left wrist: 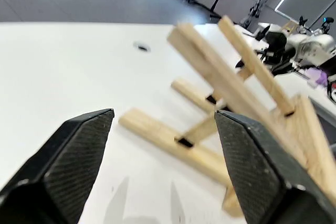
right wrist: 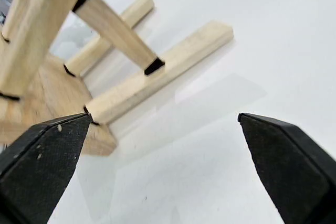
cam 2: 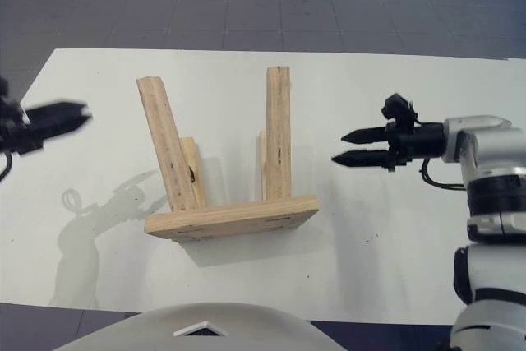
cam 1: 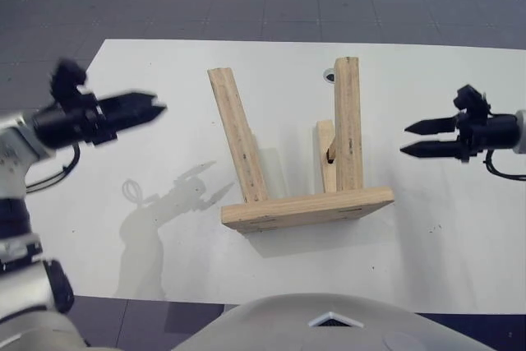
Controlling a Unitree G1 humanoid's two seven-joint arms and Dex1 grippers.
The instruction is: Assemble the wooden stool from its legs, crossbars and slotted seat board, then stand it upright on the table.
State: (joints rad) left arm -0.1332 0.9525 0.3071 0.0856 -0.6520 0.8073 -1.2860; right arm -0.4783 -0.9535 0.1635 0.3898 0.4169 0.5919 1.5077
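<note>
Wooden stool (cam 1: 306, 207): pale plywood, assembled, lying sideways on white table (cam 1: 148, 80). Left pincer (cam 1: 158, 107), right pincer (cam 1: 405, 138): both spread open, empty, flanking it.

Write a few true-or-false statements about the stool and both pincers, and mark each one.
1. The stool lies on its side on the table. True.
2. The left pincer grips one of the legs. False: it is open, holds nothing, and is apart from the stool, on its left.
3. The right pincer is open and empty. True.
4. The legs point toward the robot. False: they point away from it, and the seat board is the nearest part to the robot.
</note>
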